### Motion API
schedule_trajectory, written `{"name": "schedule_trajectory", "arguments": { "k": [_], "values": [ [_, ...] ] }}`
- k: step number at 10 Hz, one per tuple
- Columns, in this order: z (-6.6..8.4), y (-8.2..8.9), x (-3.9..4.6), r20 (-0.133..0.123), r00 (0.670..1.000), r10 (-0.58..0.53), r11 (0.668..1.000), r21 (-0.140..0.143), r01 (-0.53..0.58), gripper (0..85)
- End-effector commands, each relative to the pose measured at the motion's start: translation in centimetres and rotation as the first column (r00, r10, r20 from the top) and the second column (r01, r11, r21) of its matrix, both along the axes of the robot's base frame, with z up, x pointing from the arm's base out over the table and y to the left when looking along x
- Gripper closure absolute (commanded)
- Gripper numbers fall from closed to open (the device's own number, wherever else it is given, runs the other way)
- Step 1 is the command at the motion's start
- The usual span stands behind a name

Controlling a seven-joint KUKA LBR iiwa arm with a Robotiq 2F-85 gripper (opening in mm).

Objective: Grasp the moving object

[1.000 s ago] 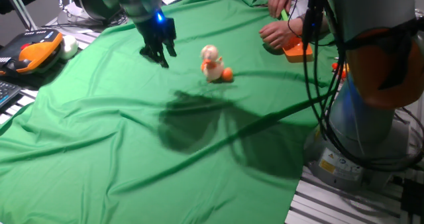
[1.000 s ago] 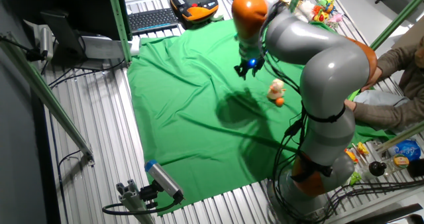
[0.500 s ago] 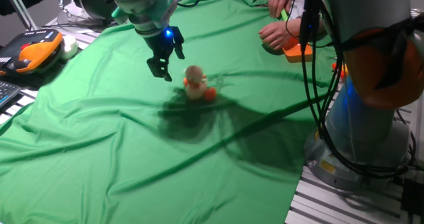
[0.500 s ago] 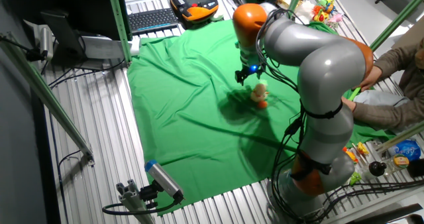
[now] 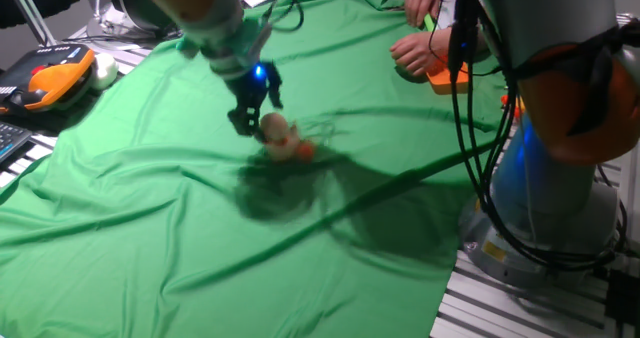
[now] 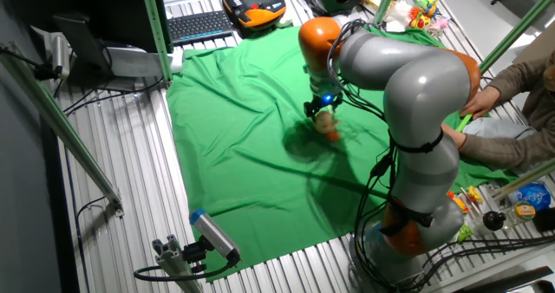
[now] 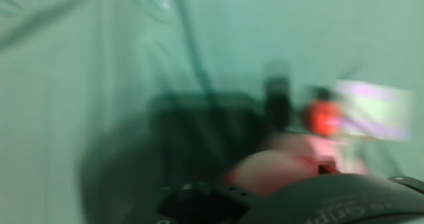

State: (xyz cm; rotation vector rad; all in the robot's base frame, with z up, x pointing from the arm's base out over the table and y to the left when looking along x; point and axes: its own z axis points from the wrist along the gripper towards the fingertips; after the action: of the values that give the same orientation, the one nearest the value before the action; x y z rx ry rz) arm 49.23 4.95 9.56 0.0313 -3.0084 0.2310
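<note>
The tool hangs right at the duck, spread unreadable through blur; a drifting duck could get knocked aside.

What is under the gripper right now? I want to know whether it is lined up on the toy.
The duck toy sits right beneath the gripper on the green cloth. The fingers hide part of its head; contact cannot be told.

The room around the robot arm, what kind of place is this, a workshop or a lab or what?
Most likely a robotics lab. The table is aluminium profile under a green cloth, a keyboard and an orange teach pendant sit at its end, and a camera on a bracket watches it.
</note>
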Motion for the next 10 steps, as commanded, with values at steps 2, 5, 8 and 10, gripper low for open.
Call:
{"name": "schedule_trajectory", "arguments": {
  "k": [2, 5, 8, 10],
  "values": [
    [-1.4, 1.4, 0.01, -0.003, 0.999, 0.051, 0.998, 0.043, -0.051, 85.0],
    [-0.8, -0.1, 0.48, -0.009, 0.997, 0.078, 0.996, 0.039, -0.077, 68.0],
    [-0.5, -2.3, 2.92, 0.150, 0.987, -0.060, 0.998, 0.037, 0.055, 17.0],
    [-2.3, -2.6, 3.15, 0.191, 0.977, -0.092, 0.995, 0.039, 0.087, 0.0]
  ]
}}
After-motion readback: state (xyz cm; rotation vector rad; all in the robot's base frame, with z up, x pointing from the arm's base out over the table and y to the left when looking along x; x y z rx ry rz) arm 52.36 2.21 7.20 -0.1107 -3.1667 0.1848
